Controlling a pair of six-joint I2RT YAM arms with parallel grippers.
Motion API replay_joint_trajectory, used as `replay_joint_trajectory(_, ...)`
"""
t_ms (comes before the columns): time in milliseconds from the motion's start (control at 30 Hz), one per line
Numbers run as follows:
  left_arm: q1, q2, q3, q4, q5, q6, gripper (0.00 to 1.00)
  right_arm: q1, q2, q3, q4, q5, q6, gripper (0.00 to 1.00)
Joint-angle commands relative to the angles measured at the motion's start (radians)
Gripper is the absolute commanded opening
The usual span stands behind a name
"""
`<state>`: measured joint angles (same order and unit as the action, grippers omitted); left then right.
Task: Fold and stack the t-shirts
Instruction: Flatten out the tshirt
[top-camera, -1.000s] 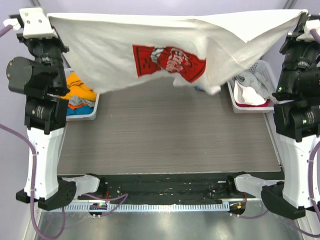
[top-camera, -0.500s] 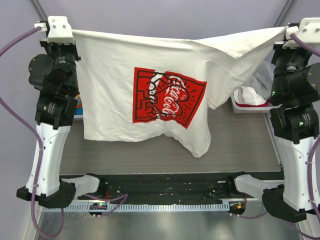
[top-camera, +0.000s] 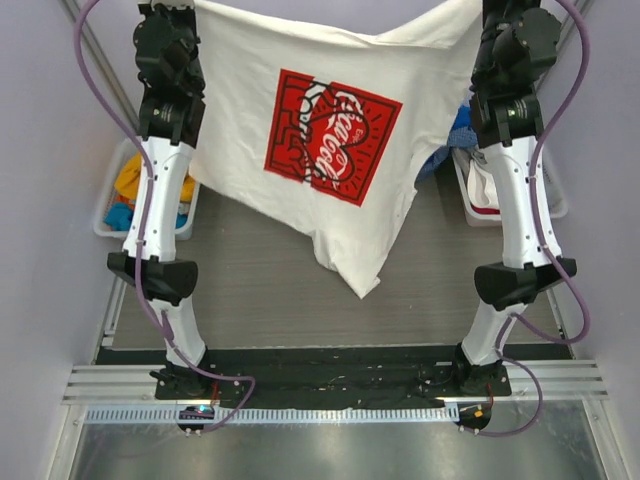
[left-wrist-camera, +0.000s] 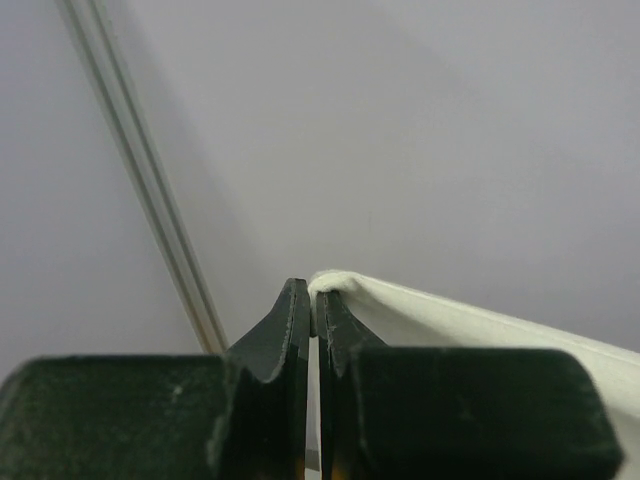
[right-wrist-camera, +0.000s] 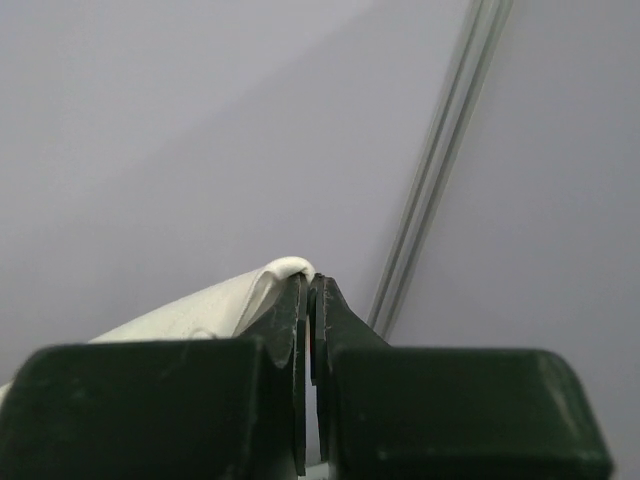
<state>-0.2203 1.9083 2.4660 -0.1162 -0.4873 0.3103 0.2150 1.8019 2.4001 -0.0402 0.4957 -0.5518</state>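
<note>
Aloft, white red-logo t-shirt (top-camera: 240, 110) hanging spread, left tool (left-wrist-camera: 313, 300) and right tool (right-wrist-camera: 308, 290) pinching its edge

Overhead view: illumination is bright, diffuse and even, with no hard shadows. The white t-shirt (top-camera: 240, 100) is well exposed, keeps its fold shading, and its print is sharp. The metal strip (top-camera: 320, 455) at the near edge carries a soft sheen. Wrist views: the left gripper (left-wrist-camera: 311, 295) and right gripper (right-wrist-camera: 309, 285) render near black and out of focus. The wall (left-wrist-camera: 450, 130) behind shows a smooth tonal gradient.
</note>
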Motion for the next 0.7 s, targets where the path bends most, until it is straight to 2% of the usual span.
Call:
replay_joint_trajectory(0,0.001,-0.087,0.125,0.164,0.027,0.010,0.00,-0.011,-0.026,0.160,0.247,-0.016,-0.036,0.01)
replay_joint_trajectory(100,0.001,-0.133,0.100,0.199,0.020,0.042,0.00,-0.011,-0.073,0.108,0.319,-0.020,-0.028,0.01)
replay_joint_trajectory(267,-0.001,-0.196,0.085,0.191,-0.003,0.076,0.00,-0.009,-0.159,0.059,0.336,-0.013,-0.028,0.01)
replay_joint_trajectory(400,0.001,-0.290,-0.005,0.161,-0.010,0.067,0.00,-0.009,-0.286,-0.109,0.333,-0.005,-0.013,0.01)
replay_joint_trajectory(500,-0.001,-0.370,-0.217,0.147,-0.007,0.040,0.00,-0.011,-0.384,-0.263,0.238,0.012,0.038,0.01)
replay_joint_trajectory(600,-0.005,-0.468,-0.442,0.072,0.033,-0.011,0.00,-0.011,-0.502,-0.557,0.194,0.026,0.071,0.01)
replay_joint_trajectory(633,-0.008,-0.510,-0.572,0.058,0.039,-0.016,0.00,-0.009,-0.530,-0.615,0.180,0.027,0.078,0.01)
replay_joint_trajectory(667,-0.016,-0.538,-0.640,0.044,0.041,-0.022,0.00,-0.009,-0.555,-0.677,0.171,0.030,0.085,0.01)
